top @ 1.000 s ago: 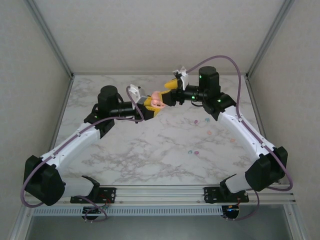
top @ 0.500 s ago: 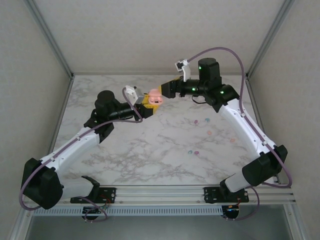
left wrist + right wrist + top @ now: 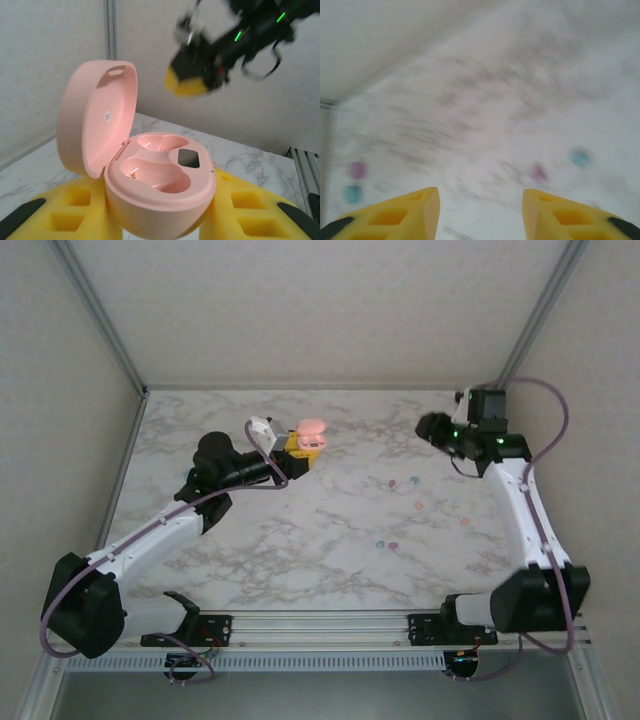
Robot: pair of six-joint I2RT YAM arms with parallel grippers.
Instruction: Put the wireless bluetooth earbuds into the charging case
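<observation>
Top view:
- Closed on the base of the charging case (image 3: pixel 310 432): left gripper (image 3: pixel 297 448), at 11 o'clock from the centre of the table (image 3: pixel 300 570).
- Case pink and oval, lid (image 3: pixel 312 424) swung open.
- Placed at 2 o'clock from the table centre, well apart from the case: right gripper (image 3: pixel 428 426).

Left wrist view:
- Case base pinched between the two yellow pads (image 3: pixel 65 205).
- Lid upright at 10 o'clock from the base.
- Two moulded wells (image 3: pixel 150 172) inside, both empty.
- Small dark panel (image 3: pixel 188 158) at 3 o'clock from the far well.
- Blurred at 1 o'clock above the case: right gripper, one yellow finger showing.

Right wrist view:
- Yellow fingers (image 3: pixel 395 215) parted, with bare marble in the gap.
- Nothing gripped.

Location of the wireless bluetooth earbuds (image 3: pixel 392 483):
- Loose on the marble, scattered between 3 and 5 o'clock from the table centre.
- Six small spots in the top view, pink, purple and teal.
- Two side by side near 3 o'clock, two more side by side near 5 o'clock, the rest between and further right.
- Well apart from the case and from both grippers.
- Blurred in the right wrist view: a purple and a teal bud at 9 o'clock, another such pair at 3 o'clock.
</observation>
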